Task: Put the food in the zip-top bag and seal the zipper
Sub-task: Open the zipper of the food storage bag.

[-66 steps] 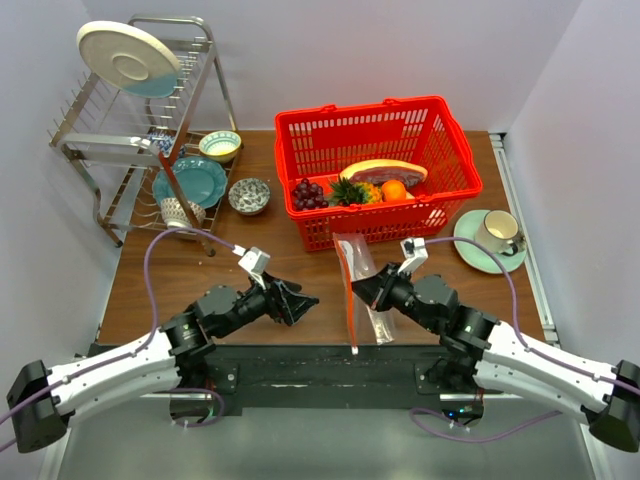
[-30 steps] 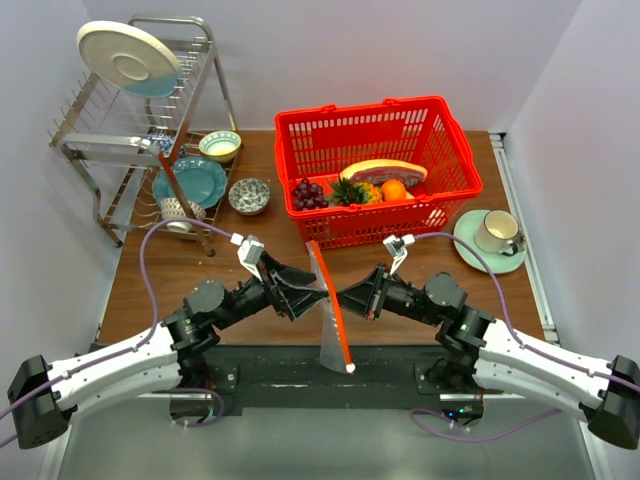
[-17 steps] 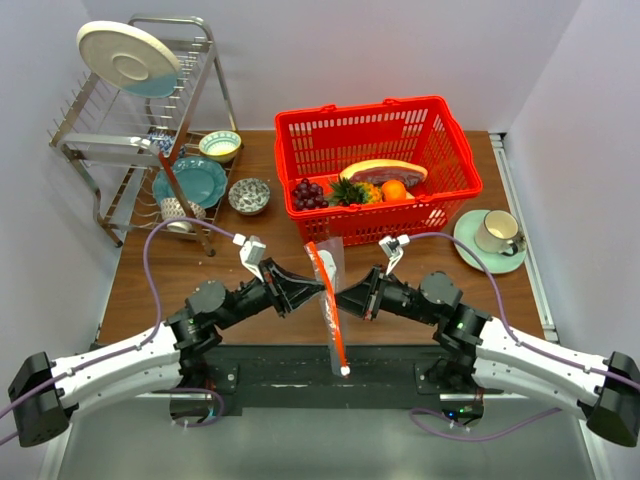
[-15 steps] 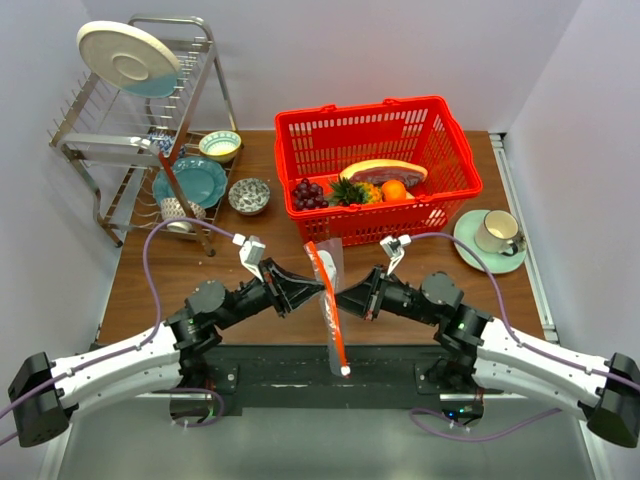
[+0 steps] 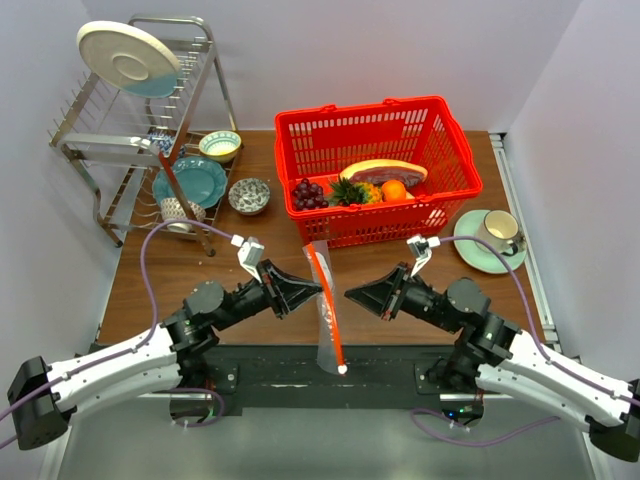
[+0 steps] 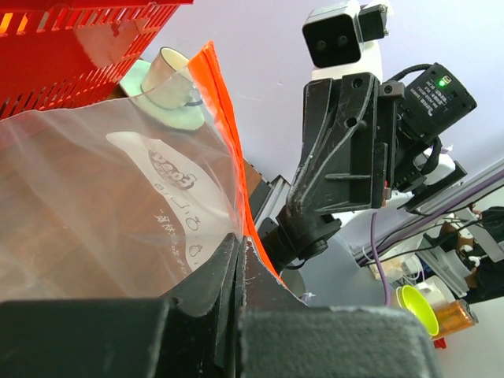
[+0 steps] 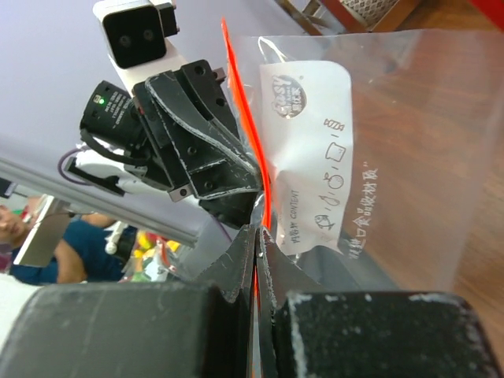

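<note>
The zip-top bag [image 5: 328, 312] hangs on edge over the table's front, clear with a white label. Its red-orange zipper [image 5: 327, 305] runs down one side. My left gripper [image 5: 318, 289] is shut on the bag beside the zipper [image 6: 224, 134], with film pinched between the fingers [image 6: 238, 240]. My right gripper [image 5: 349, 297] sits just right of the bag, its jaws a narrow slit apart [image 7: 258, 230]; nothing shows gripped between them. The food, a pineapple [image 5: 352, 190] and a purple grape bunch [image 5: 307, 192], lies in the red basket [image 5: 400, 112].
The basket also holds a pink slice [image 5: 383, 170] and an orange fruit [image 5: 394, 189]. A dish rack [image 5: 140, 110] with a plate stands at the back left, by a teal plate [image 5: 190, 180] and a small bowl [image 5: 248, 195]. A cup on its saucer [image 5: 495, 238] sits right.
My left gripper closed on the bag. My right gripper has parted slightly and drawn back to the right, so the bag now hangs from the left gripper.
</note>
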`<move>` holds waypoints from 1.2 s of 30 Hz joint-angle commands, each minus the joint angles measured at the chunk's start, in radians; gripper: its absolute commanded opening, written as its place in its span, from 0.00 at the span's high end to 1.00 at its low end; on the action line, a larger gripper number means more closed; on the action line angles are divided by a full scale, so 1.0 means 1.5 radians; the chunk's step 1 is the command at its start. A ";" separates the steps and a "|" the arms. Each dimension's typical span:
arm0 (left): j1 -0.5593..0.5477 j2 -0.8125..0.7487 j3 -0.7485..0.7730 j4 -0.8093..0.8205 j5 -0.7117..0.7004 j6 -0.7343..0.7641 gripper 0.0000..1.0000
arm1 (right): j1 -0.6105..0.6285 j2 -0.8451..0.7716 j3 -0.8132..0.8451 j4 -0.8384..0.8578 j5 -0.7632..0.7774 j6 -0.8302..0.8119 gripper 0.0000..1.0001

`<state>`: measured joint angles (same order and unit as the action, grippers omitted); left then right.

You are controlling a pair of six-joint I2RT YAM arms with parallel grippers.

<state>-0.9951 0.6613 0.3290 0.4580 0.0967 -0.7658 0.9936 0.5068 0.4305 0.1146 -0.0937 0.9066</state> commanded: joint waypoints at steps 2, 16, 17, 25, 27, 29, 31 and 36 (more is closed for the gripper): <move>0.002 -0.003 -0.004 0.036 0.009 0.004 1.00 | -0.001 0.021 0.034 -0.054 0.012 -0.053 0.72; 0.003 0.011 -0.022 0.125 0.053 -0.030 1.00 | 0.000 0.150 0.049 0.044 -0.095 -0.081 0.42; 0.003 0.013 -0.026 0.131 0.053 -0.036 1.00 | 0.001 0.155 0.049 0.051 -0.102 -0.080 0.40; 0.003 0.057 -0.037 0.201 0.075 -0.058 1.00 | 0.000 0.181 0.050 0.086 -0.124 -0.072 0.36; 0.003 0.065 -0.038 0.213 0.080 -0.064 1.00 | -0.001 0.186 0.053 0.090 -0.123 -0.072 0.54; 0.002 0.076 -0.037 0.227 0.085 -0.070 1.00 | 0.000 0.185 0.053 0.093 -0.115 -0.071 0.70; 0.003 0.079 -0.037 0.233 0.090 -0.072 1.00 | 0.000 0.177 0.054 0.088 -0.103 -0.073 0.96; 0.003 0.052 -0.036 0.194 0.076 -0.053 1.00 | 0.000 0.135 0.050 0.044 -0.058 -0.075 1.00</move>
<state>-0.9951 0.7773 0.2783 0.7193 0.2127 -0.8547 0.9936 0.7658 0.4637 0.1879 -0.2401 0.8036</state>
